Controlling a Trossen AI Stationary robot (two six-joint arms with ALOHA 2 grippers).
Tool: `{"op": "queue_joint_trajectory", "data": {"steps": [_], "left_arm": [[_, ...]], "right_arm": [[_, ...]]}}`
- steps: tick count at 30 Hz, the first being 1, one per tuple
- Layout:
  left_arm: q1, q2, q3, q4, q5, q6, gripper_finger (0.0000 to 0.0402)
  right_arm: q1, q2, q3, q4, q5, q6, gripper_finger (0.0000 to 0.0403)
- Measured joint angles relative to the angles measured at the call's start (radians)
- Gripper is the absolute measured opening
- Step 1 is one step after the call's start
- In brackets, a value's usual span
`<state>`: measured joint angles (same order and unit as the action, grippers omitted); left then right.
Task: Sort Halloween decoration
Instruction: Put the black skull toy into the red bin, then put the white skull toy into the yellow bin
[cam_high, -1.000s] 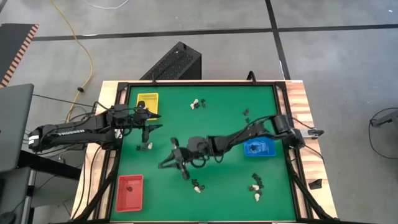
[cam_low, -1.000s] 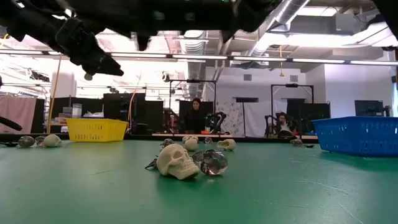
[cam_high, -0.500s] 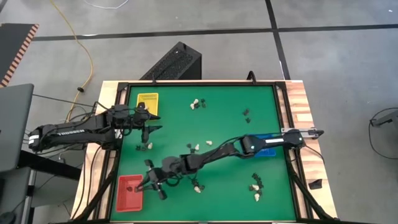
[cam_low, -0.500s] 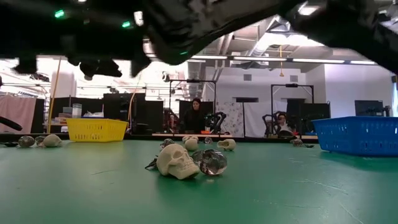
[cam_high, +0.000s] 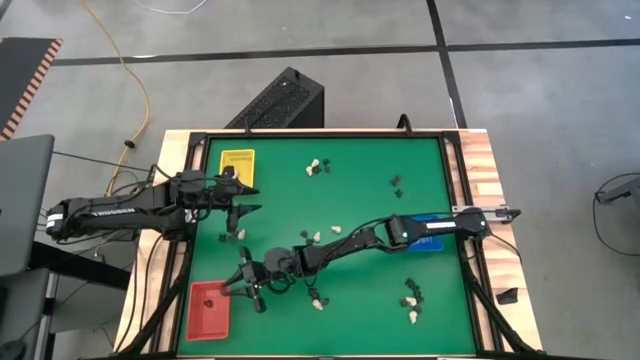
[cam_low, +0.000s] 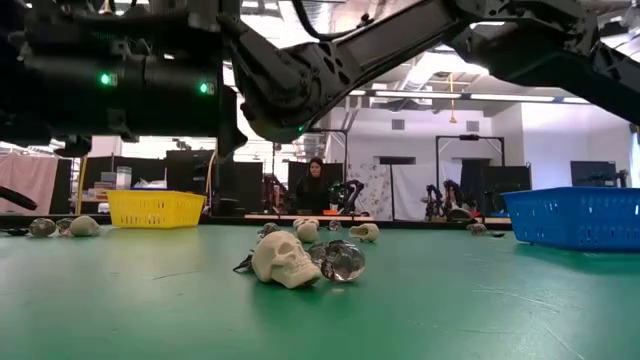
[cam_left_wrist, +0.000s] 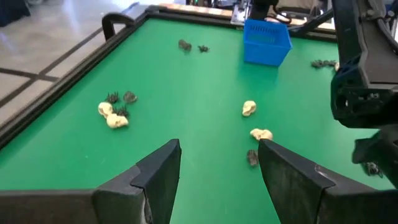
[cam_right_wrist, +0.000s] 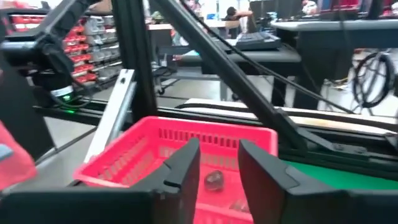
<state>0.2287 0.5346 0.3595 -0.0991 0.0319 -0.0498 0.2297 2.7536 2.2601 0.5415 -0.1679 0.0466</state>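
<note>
Two arms reach over the green worktop (cam_high: 340, 190): from above, the right gripper (cam_high: 246, 287) hangs beside the red tray (cam_high: 209, 308), the left gripper (cam_high: 240, 205) near the yellow tray (cam_high: 238, 161). Trinkets (cam_high: 318, 168) lie scattered. Low down, a cream skull (cam_low: 283, 258) sits mid-worktop. Wrist views show left fingers (cam_left_wrist: 160, 177) wide, empty; right fingers (cam_right_wrist: 186, 168) parted, empty, over the tray.

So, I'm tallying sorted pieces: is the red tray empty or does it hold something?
Not empty. The right wrist view shows a small dark trinket lying inside the red tray, just beyond the right gripper.
</note>
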Motion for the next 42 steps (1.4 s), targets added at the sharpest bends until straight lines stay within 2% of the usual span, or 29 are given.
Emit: {"op": "queue_joint_trajectory", "data": {"steps": [7, 10, 12, 20, 24, 27, 29, 32, 35, 38, 42], "left_arm": [[0.0, 0.0, 0.0, 0.029, -0.02, 0.015, 0.0206], [0.0, 0.0, 0.0, 0.038, -0.009, 0.014, 0.0206], [0.0, 0.0, 0.0, 0.037, 0.002, 0.013, 0.0206], [-0.007, 0.021, 0.0, 0.037, 0.053, -0.028, 0.0206], [-0.046, 0.068, 0.0, 0.043, 0.065, -0.048, 0.0206], [-0.09, 0.129, 0.0, 0.059, 0.059, -0.051, 0.0206], [-0.121, 0.179, 0.0, 0.081, 0.059, -0.044, 0.0206], [-0.161, 0.259, 0.0, 0.11, 0.05, -0.031, 0.0206], [-0.178, 0.321, 0.001, 0.102, 0.007, -0.022, 0.0206], [-0.179, 0.365, 0.053, 0.005, -0.05, -0.076, 0.0206], [-0.179, 0.415, 0.193, -0.32, -0.124, -0.217, 0.0206]], "right_arm": [[0.014, -0.005, 0.0, -0.04, -0.015, -0.018, 0.0206], [0.011, -0.051, 0.0, -0.164, -0.015, -0.022, 0.0222], [0.009, -0.105, 0.0, -0.322, -0.016, -0.024, 0.0226], [0.038, -0.32, 0.0, -1.13, -0.001, -0.095, 0.022], [0.054, -0.421, 0.0, -1.509, 0.152, -0.138, 0.0208], [0.042, -0.472, -0.009, -1.791, 0.279, -0.1, 0.0197], [0.034, -0.502, -0.035, -1.904, 0.326, -0.057, 0.0189], [0.031, -0.601, -0.161, -1.95, 0.371, -0.03, 0.0178], [0.032, -0.761, -0.398, -1.879, 0.428, -0.014, 0.0168], [0.01, -0.951, -0.697, -1.694, 0.506, 0.01, 0.016], [-0.04, -1.221, -1.059, -1.305, 0.565, 0.021, 0.0151]]}}
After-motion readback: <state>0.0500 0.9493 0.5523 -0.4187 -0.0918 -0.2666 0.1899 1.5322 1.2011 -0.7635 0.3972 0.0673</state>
